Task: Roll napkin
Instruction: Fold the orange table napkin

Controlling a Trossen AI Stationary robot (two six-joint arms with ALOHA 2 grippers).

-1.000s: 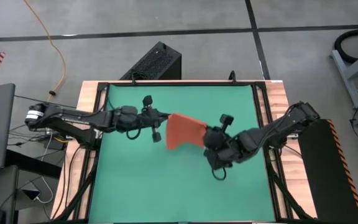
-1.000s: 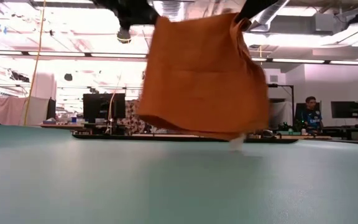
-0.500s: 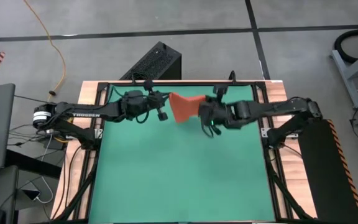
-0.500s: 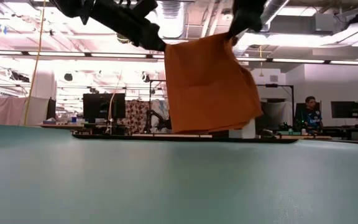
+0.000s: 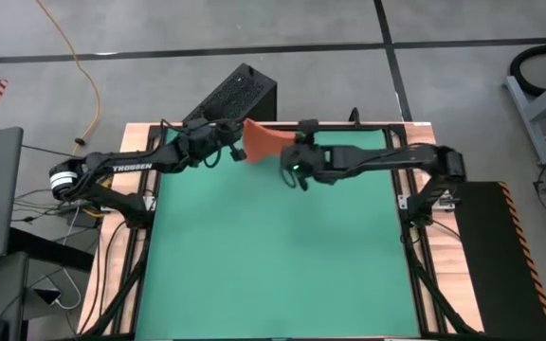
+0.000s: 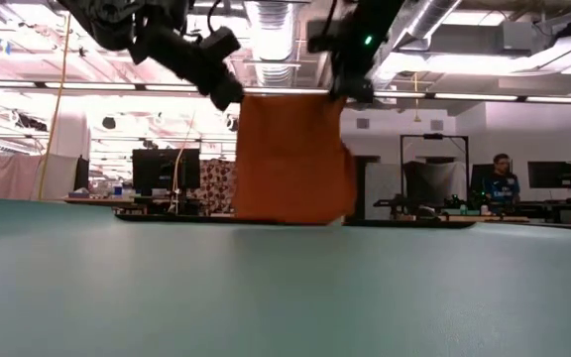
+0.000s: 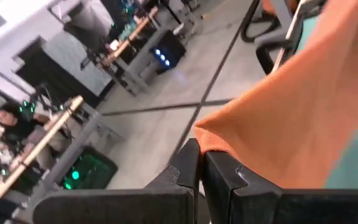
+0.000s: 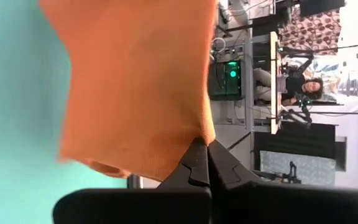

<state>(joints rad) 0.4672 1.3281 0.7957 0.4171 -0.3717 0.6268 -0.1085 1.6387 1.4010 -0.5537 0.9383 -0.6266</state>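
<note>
Beyond the table lies an open workshop with ceiling strip lights, desks and monitors, and a seated person [image 6: 494, 180] at the far right of the low view. Left gripper [image 7: 202, 163]: jaws fully closed, pinching one upper corner of the orange-red soft cloth napkin [image 5: 265, 140]. Right gripper [image 8: 202, 158]: jaws fully closed, pinching the opposite upper corner of the same napkin. Both wrist views show the dark fingers pressed together with the fabric edge trapped between them. In the high view, the left gripper [image 5: 236, 144] and the right gripper [image 5: 289, 157] sit close together near the far edge of the green table mat [image 5: 273, 256], with the napkin stretched between them. In the low view, the napkin [image 6: 290, 159] hangs as a near-rectangular sheet from its clamped top edge; its lower edge is level with the far rim of the mat, and contact with the surface cannot be determined. Left arm [image 5: 126, 170] reaches in from the left side of the wooden-framed table, right arm [image 5: 396, 159] from the right side. A black perforated box [image 5: 232, 95] stands on the grey floor just behind the table.
</note>
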